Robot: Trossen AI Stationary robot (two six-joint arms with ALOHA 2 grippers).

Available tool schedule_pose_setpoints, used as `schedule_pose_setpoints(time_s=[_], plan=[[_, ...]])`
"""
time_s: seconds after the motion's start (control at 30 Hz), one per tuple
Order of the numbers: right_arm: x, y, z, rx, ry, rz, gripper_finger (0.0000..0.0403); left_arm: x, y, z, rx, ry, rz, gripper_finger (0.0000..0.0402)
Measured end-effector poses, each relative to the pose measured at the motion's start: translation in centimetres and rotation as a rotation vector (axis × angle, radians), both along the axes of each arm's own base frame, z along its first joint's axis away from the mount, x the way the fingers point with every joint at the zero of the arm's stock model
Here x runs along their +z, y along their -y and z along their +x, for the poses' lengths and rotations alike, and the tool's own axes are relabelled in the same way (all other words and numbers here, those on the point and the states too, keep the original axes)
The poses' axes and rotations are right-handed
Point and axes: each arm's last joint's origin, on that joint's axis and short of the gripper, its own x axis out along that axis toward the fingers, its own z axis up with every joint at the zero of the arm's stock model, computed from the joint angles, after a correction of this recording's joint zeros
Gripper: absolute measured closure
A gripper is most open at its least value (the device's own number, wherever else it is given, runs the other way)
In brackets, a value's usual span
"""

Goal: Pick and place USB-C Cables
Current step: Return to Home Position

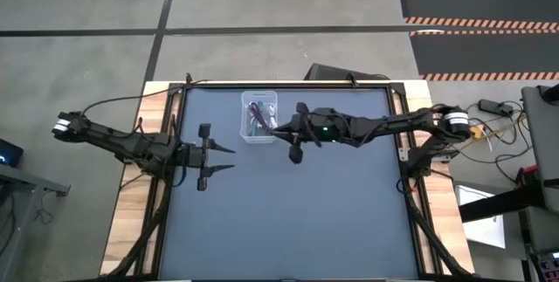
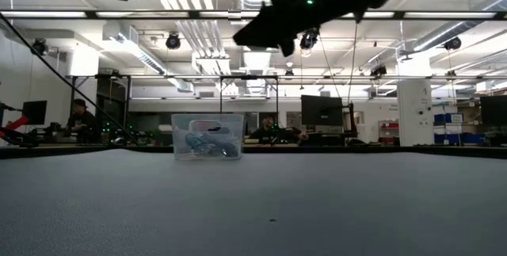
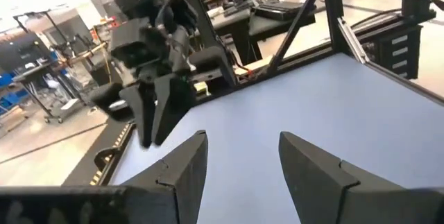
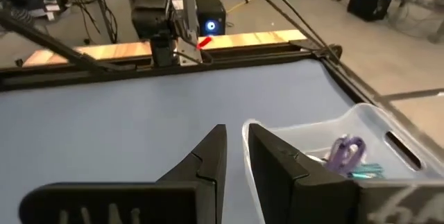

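Ppl (image 2: 79, 113) at desks w/ monitors (image 2: 321, 110) behind grey table (image 2: 356, 200).

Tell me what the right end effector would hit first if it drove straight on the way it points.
Probably the bare table mat: the right end effector tilts down toward it. The clear bin sits just beside that line, so its near corner might be grazed; depth is unclear.

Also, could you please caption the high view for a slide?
Cables in the clear bin; right gripper raised beside it, left gripper open over the table.
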Motion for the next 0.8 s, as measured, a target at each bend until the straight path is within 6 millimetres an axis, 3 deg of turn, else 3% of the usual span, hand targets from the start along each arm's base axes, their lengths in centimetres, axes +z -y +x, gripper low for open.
schedule_pose_setpoints(time_s=[0.17,0.6,0.8], plan=[[-0.8,-0.4,-2.8,0.011,-0.005,-0.036,0.0351,-0.1,0.0,-0.2,0.001,-0.018,-0.008,0.0237],[-0.6,-1.1,-9.0,0.017,0.068,-0.069,0.0351,-0.3,-0.2,-0.5,0.003,-0.046,-0.013,0.0238],[-0.9,-1.4,-11.4,0.020,0.108,-0.098,0.0351,-0.5,-0.2,-0.7,0.004,-0.067,-0.009,0.0273]])
